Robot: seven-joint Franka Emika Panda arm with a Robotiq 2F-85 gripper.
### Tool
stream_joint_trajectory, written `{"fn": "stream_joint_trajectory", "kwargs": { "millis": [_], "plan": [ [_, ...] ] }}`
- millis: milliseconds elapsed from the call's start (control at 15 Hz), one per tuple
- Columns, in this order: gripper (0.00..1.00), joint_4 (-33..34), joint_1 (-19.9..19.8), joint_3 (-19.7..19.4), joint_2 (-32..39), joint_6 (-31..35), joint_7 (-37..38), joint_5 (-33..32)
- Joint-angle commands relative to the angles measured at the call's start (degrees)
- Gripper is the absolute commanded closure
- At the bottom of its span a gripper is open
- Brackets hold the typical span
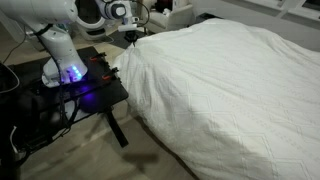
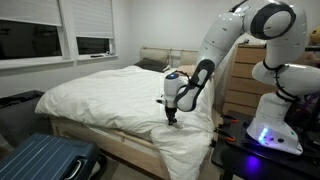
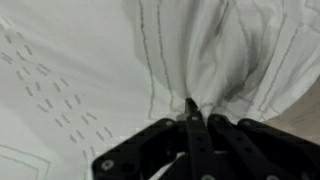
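Jaws clenched on a bunched fold of the duvet [image 3: 205, 60]. In an exterior view the pinch sits at the right near edge of the bed [image 2: 100, 135]. Duvet covers the bed and drapes over its side.

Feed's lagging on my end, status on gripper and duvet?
Gripper shut on white duvet. Fabric bunched at the pinch. Nothing in the way.

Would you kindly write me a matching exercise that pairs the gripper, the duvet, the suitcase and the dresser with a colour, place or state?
Things: 1 gripper; 2 duvet; 3 suitcase; 4 dresser.
Matches: A blue, on the floor; B wooden, behind the arm; C white, spread over the bed; D shut on pinched fabric.
Pairs: 1-D; 2-C; 3-A; 4-B.
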Motion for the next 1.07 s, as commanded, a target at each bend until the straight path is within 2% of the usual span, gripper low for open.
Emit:
{"fn": "stream_joint_trajectory", "kwargs": {
  "millis": [0,67,133,200,267,333,533,733,800,1000],
  "plan": [
    [0.99,-3.98,0.75,6.20,8.48,-3.09,1.02,-0.15],
    [0.72,-4.01,0.51,6.38,8.65,-3.19,0.96,-0.39],
    [0.71,-4.12,0.18,6.76,8.78,-3.01,0.85,-0.35],
    [0.66,-4.16,-0.19,8.82,9.45,-3.65,0.33,0.73],
    [0.57,-4.53,7.45,5.16,10.30,-6.92,-5.51,10.16],
    [0.50,-4.02,8.64,6.49,11.29,-9.15,-4.31,11.77],
    [0.28,-3.15,14.71,5.30,11.78,-11.55,-1.90,15.59],
    [0.05,-5.57,20.40,-0.05,11.16,-10.00,-1.52,16.77],
    [0.01,-6.81,21.81,-2.22,10.57,-9.21,-0.79,16.02],
    [0.00,-9.88,25.13,-6.00,6.92,-3.55,2.79,16.47]
  ]
}}
